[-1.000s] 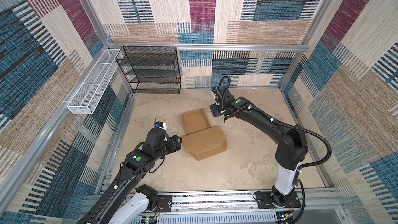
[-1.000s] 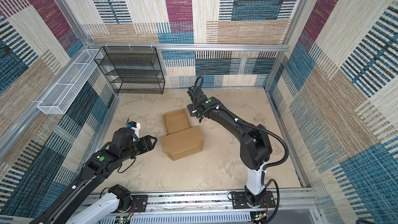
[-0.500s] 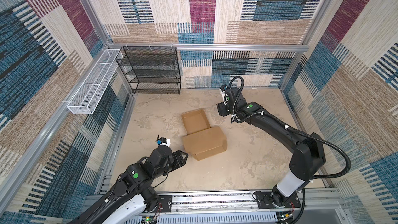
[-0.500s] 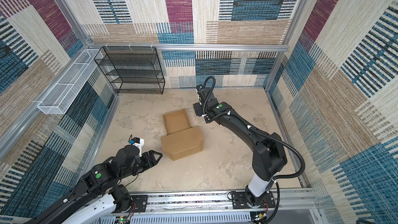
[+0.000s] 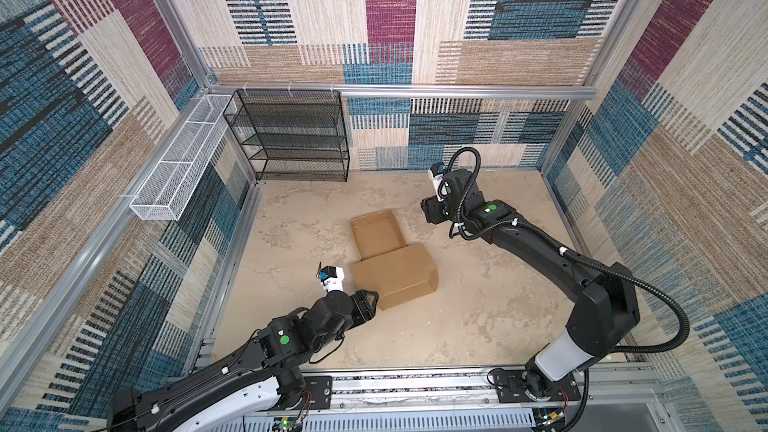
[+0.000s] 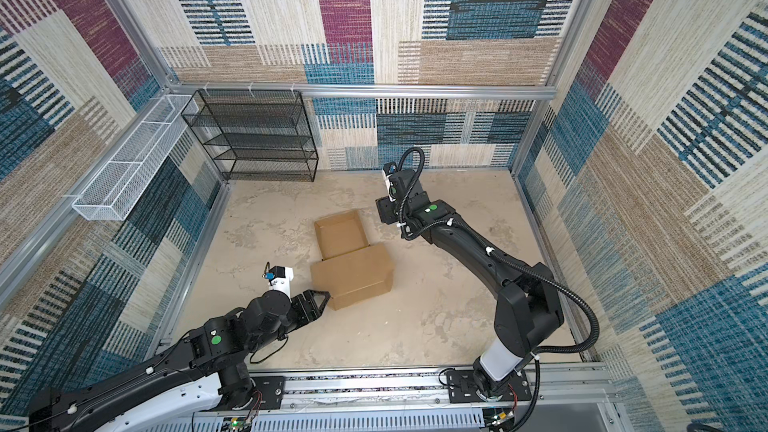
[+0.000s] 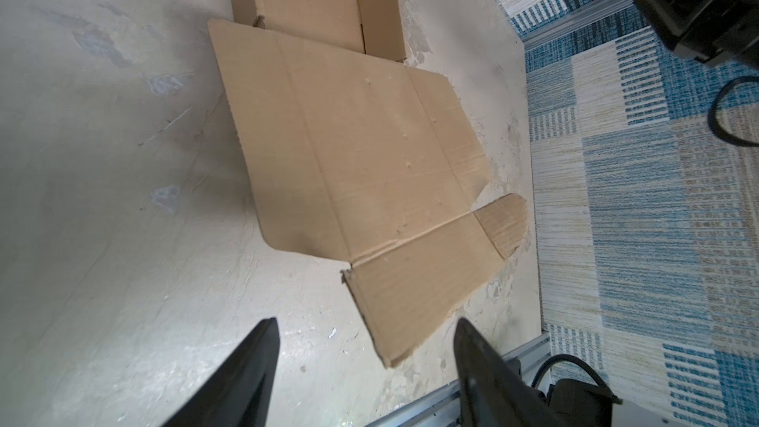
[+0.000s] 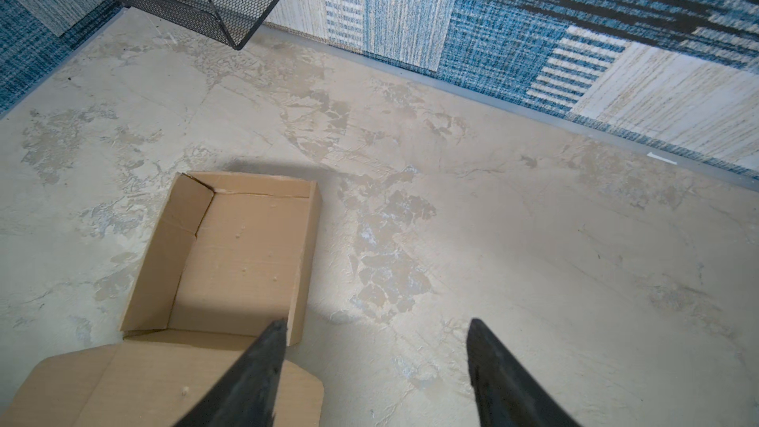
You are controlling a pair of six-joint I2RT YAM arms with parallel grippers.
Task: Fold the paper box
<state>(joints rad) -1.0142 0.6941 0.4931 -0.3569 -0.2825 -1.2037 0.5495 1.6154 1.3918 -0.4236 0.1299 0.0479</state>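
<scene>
Box [image 5: 390, 259] sitting mid floor, lid [image 5: 397, 276] flat near side. L gripper [image 5: 371, 300] hovering by lid's left corner, R gripper [image 8: 376, 321] right of tray [image 5: 376, 232], both spread, empty. Imo scooping under edge w/ L, R bracing tray.

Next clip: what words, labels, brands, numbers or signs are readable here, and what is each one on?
No text can be read in any view.
paper box: plain brown cardboard, no print.
green dot on the left arm: blank, no characters.
green dot on the right arm: blank, no characters.
</scene>
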